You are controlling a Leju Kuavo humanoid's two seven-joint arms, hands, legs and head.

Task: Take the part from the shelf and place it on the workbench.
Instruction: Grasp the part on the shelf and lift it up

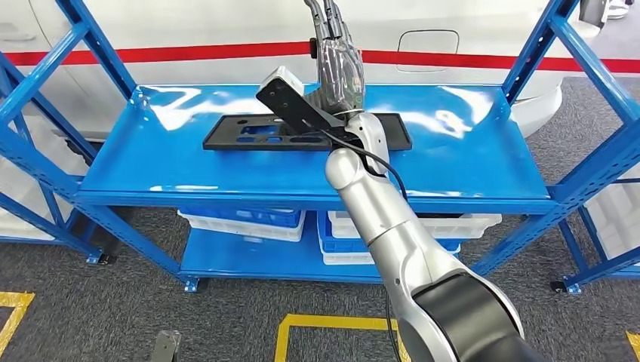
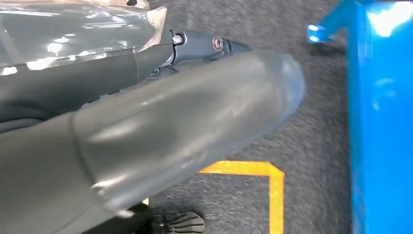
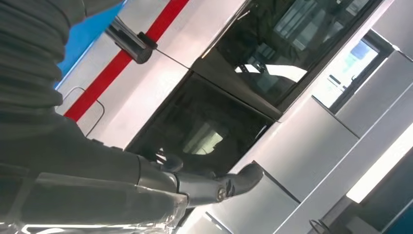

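Observation:
A flat black part with several cut-outs lies lengthwise on the top board of the blue shelf. My right arm reaches over the shelf's front edge and hides the part's middle. My right hand stands raised above the part's right half, fingers pointing up and apart, holding nothing. In the right wrist view that hand faces a car's dark window, its thumb and a finger stretched out. My left hand hangs low over the grey carpet with straight fingers and nothing in it.
White and blue bins sit on the lower shelf board. Slanted blue struts frame both shelf ends. A white car stands close behind, past a red barrier belt. Yellow lines mark the carpet in front.

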